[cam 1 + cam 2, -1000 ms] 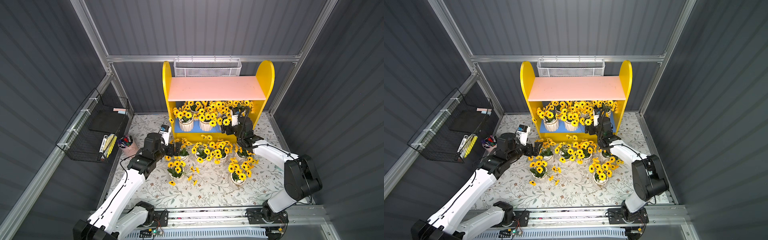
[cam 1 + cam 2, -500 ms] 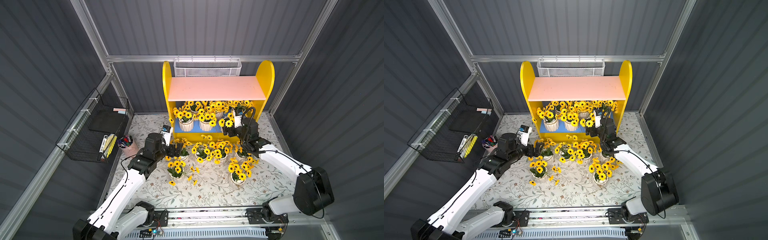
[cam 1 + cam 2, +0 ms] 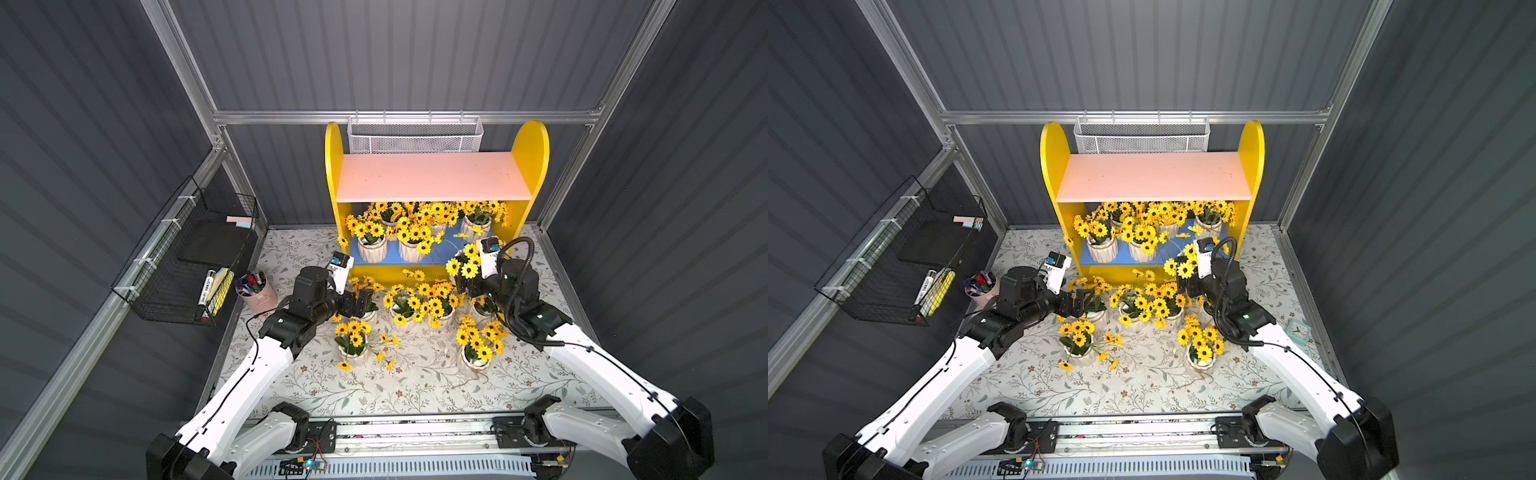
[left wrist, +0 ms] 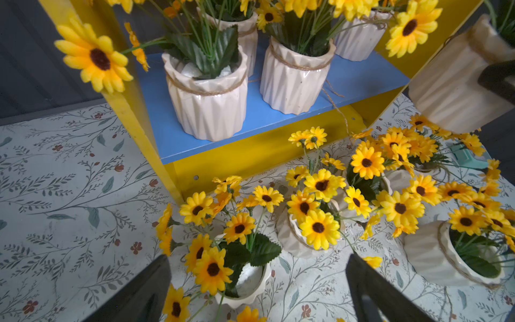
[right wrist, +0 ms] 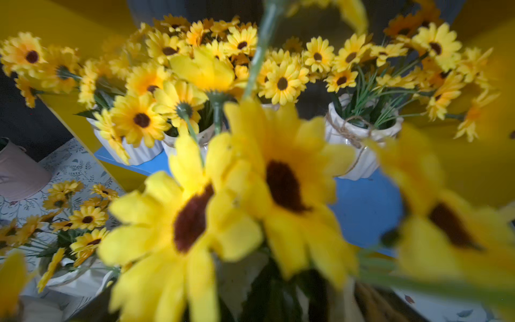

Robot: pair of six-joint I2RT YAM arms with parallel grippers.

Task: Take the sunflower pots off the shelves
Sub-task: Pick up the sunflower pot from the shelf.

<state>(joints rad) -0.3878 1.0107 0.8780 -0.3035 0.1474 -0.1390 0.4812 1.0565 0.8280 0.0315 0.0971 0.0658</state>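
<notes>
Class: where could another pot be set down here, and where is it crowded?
Free: the bare pink upper board; the floral mat between the nearest white ribbed sunflower pots and the metal rail, and between the yellow side panel and the pink pen cup. Crowded: the blue lower board's back, and before the shelves.

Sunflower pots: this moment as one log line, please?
right gripper: holds one pot off shelves | left gripper: open near table pot | blue board: pots on it

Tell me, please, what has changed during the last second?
The right claw, closed on a sunflower pot, drew it out from the blue board toward the robot. The left claw stayed open, almost in place; the other pots did not move.
</notes>
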